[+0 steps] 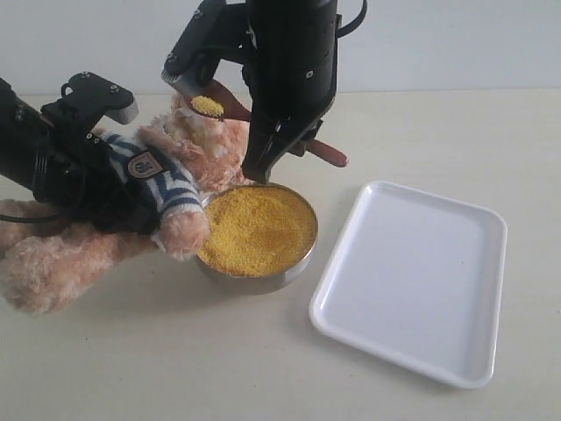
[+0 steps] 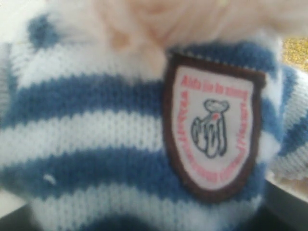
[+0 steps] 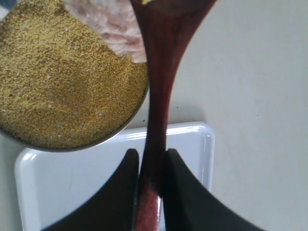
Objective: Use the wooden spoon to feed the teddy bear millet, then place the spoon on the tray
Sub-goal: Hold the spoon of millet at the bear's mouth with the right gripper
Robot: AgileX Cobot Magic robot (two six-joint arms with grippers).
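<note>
Right claw point(image 3: 151, 159): you have it pinched narrow on the slim handle of the wooden spoon point(image 3: 159, 72), above the steel bowl point(image 1: 263, 282).
Left claw point(image 1: 114, 197): you have it clamped around the teddy bear point(image 1: 188, 140) at its striped torso, the chest badge point(image 2: 211, 130) facing your wrist camera.
Spoon: it carries a small heap of yellow grains, right at the bear's face.
Millet point(image 1: 257, 230): it fills the bowl; the bear's paw rests on the rim.
Tray point(image 1: 412, 272): it lies flat on the bench point(image 1: 131, 368), just beside the bowl.
</note>
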